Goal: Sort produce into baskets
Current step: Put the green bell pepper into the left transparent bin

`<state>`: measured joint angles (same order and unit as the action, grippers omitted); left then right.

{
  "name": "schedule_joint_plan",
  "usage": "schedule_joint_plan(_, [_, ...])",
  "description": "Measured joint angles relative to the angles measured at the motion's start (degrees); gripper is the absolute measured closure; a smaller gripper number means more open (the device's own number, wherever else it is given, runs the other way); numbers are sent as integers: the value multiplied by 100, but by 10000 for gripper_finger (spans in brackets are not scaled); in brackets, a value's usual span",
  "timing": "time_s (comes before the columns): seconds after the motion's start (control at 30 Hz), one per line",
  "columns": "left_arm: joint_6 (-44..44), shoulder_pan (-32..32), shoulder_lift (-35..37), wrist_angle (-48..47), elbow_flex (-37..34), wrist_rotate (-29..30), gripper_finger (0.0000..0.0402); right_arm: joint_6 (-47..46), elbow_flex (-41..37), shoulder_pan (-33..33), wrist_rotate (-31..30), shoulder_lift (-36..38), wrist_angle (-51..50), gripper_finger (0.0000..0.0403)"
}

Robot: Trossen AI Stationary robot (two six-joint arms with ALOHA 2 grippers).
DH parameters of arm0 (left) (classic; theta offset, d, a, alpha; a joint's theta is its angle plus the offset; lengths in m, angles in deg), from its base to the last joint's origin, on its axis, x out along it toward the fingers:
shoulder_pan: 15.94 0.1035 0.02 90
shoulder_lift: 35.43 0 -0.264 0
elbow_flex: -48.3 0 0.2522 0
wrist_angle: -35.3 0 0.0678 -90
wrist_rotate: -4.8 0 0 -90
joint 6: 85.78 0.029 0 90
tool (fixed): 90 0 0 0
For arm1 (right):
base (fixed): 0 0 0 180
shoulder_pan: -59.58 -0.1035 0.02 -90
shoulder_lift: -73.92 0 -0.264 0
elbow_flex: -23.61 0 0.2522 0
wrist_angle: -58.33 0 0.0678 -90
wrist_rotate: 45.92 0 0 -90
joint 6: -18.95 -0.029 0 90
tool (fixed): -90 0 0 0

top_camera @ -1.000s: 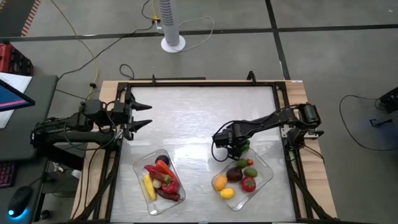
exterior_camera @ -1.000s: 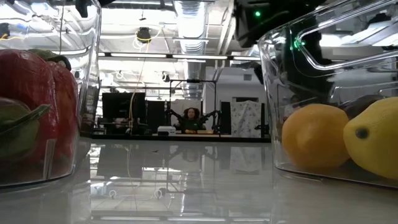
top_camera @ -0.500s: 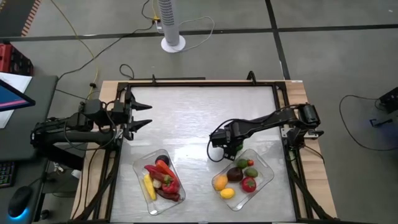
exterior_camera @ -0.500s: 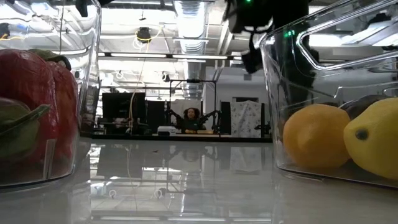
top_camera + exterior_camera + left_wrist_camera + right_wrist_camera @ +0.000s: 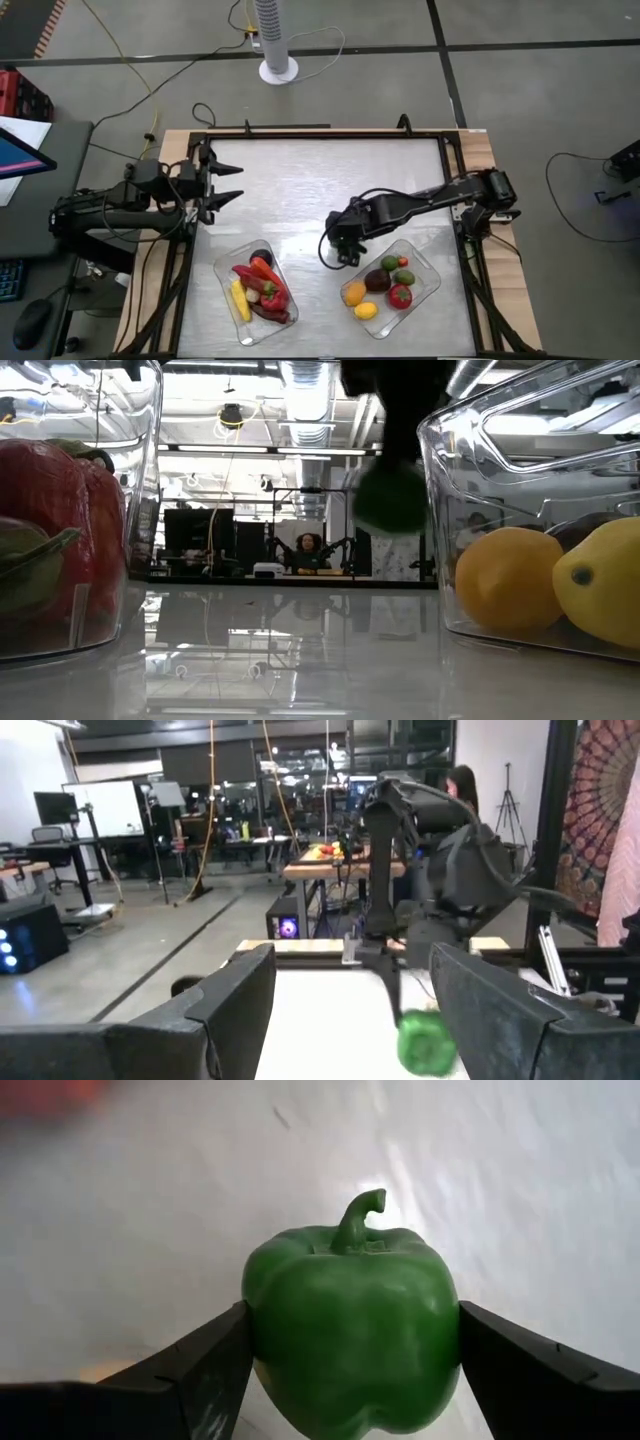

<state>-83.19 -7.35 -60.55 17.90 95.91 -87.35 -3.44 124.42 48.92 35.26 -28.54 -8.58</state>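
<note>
My right gripper (image 5: 338, 250) hangs over the table between the two clear baskets, shut on a green toy pepper (image 5: 350, 1330). The pepper also shows in the low view (image 5: 390, 498) and the left wrist view (image 5: 428, 1042). The left basket (image 5: 228, 268) holds red chillies, yellow corn and a dark piece. The right basket (image 5: 428, 262) holds orange, yellow, red, green and dark purple pieces. My left gripper (image 5: 235, 185) waits open and empty at the table's far left, and shows in its own wrist view (image 5: 350, 1010). My right gripper pinches the pepper's body between its two fingers, one on each opposite side (image 5: 262, 1320). The fingers come from above, pointing down. The stem (image 5: 362, 1215) is free of the fingers. The pepper hangs clear of the table, just left of the right basket's wall (image 5: 440, 510).
A dark metal frame (image 5: 320, 137) runs around the table top. The far half of the table (image 5: 330, 180) and the strip between the baskets are bare. A white fan base (image 5: 278, 68) stands on the floor beyond the far edge.
My right gripper has gone from the right basket's far-left corner toward the table's left and a little toward the near edge, carrying the green pepper. The pepper now hangs outside the basket, over the bare strip.
</note>
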Motion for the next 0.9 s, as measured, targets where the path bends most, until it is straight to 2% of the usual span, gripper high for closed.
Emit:
schedule_joint_plan(0.17, [5, 2, 4, 208, 0, -268, 150, 44, 9, -136, 407, 0, 902, 58])
schedule_joint_plan(0.5, [87, -2, 6, 527, 0, -1928, 150, 360, 9, -328, 908, 0, 2078, 55])
schedule_joint_plan(0.67, [78, 0, 5, 559, 0, -1980, 150, 367, 9, -327, 1038, 0, 2428, 55])
schedule_joint_plan(0.9, [-15, 0, 4, 554, 0, -1963, 150, 387, 9, -349, 1316, 7, 2285, 54])
